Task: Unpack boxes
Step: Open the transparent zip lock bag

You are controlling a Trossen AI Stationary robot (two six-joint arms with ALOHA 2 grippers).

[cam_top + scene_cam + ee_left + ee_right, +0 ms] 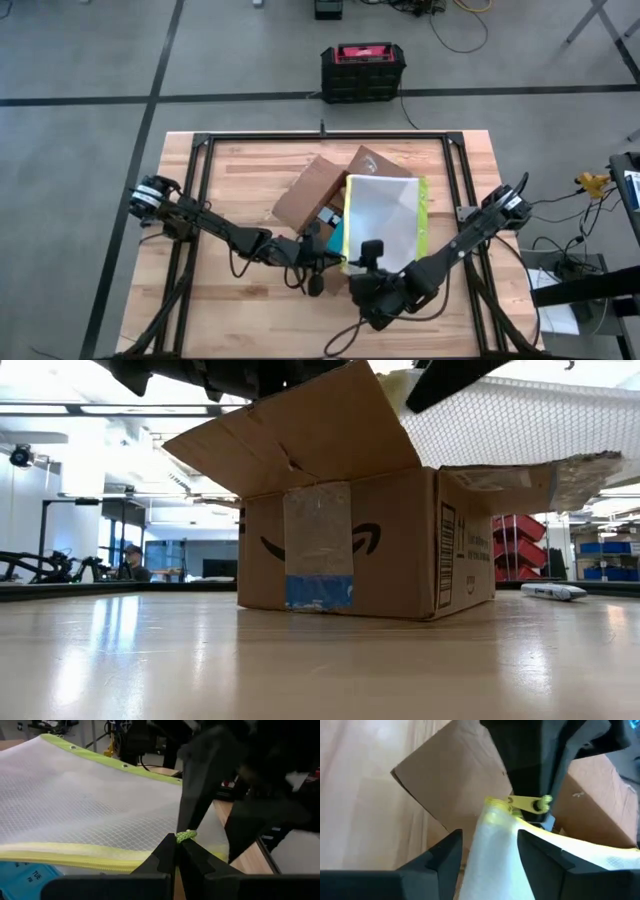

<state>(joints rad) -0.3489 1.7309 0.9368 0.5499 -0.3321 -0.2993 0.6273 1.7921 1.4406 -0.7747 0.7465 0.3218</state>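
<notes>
Fingers of the right pincer point(487, 855) stand spread either side of the mesh pouch point(385, 222); the left pincer point(179, 851) pinches its zipper pull point(185, 836). Box point(330, 200) sits mid-worktop point(250, 160), twelve o'clock of both. Best draw the pouch clear slowly, toward six o'clock.

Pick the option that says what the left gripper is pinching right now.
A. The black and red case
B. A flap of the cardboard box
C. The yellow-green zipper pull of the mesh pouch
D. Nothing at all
C: in the left wrist view the left gripper is shut on the zipper pull at the corner of the mesh pouch, which lies over the open cardboard box.
</notes>
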